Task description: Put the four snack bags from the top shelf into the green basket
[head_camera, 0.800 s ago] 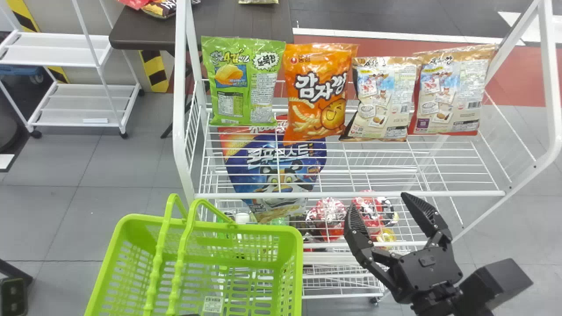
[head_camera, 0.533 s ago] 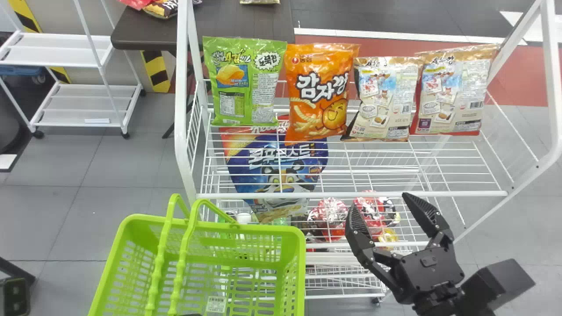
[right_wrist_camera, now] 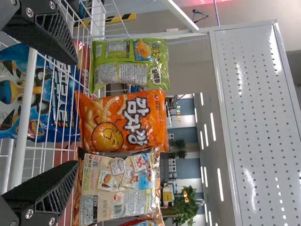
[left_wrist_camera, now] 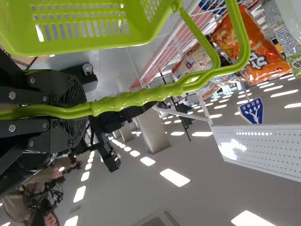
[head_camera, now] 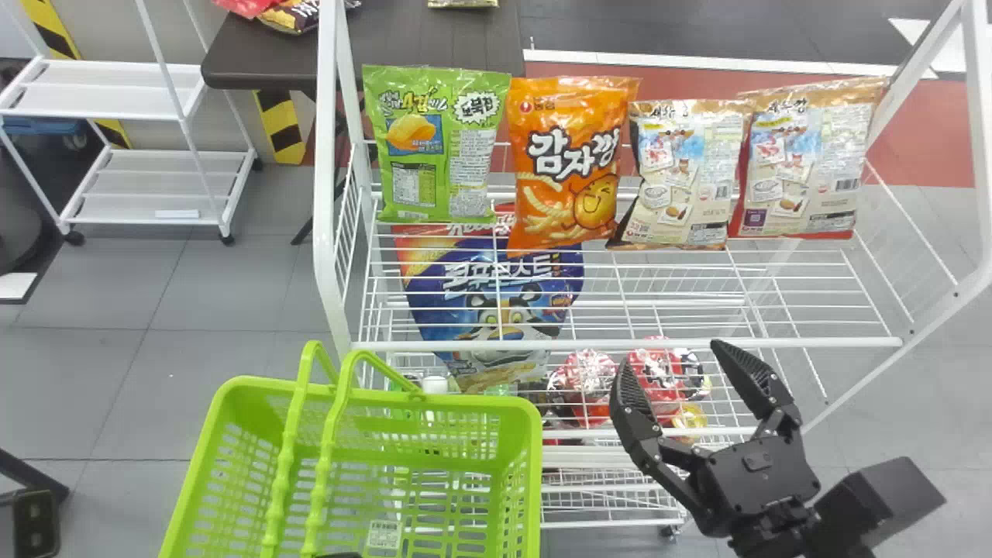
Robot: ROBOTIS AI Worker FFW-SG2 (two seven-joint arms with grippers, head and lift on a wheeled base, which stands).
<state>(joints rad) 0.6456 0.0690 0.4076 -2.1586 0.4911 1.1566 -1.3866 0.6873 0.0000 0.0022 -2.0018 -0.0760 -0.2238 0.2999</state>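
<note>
Where access to the top shelf [head_camera: 620, 343] of the white rack [head_camera: 324, 201] is required, the path is bounded by an upright at each end and by a front rail. On that shelf, the four snack bags are stood side by side: from left to right, a green bag [head_camera: 438, 143], an orange bag [head_camera: 570, 159] and two beige bags [head_camera: 686, 174] [head_camera: 806, 159]. Through the shelf wires, a blue cereal bag [head_camera: 504, 310] is seen lower down, with red packs [head_camera: 589, 380] to its right. Behind the rack, packets [head_camera: 298, 14] are carried by a dark table [head_camera: 434, 39]. At the left, a white cart [head_camera: 116, 101] is positioned.

The green basket [head_camera: 465, 402] is located in front of the rack, toward its left end. Its opening is crossed by paired handles [head_camera: 320, 457], raised above the rim; a white label [head_camera: 384, 535] is seen inside. The handles are held by the left pincer [head_camera: 339, 555] at the bottom edge of the head view. In the left wrist view, the left pincer [left_wrist_camera: 77, 108] is clamped on them. The right pincer [head_camera: 670, 360] is held in front of the rack, to the right of the basket, with its fingers spread wide apart. In the right wrist view, the bags are seen beyond those fingers.
</note>
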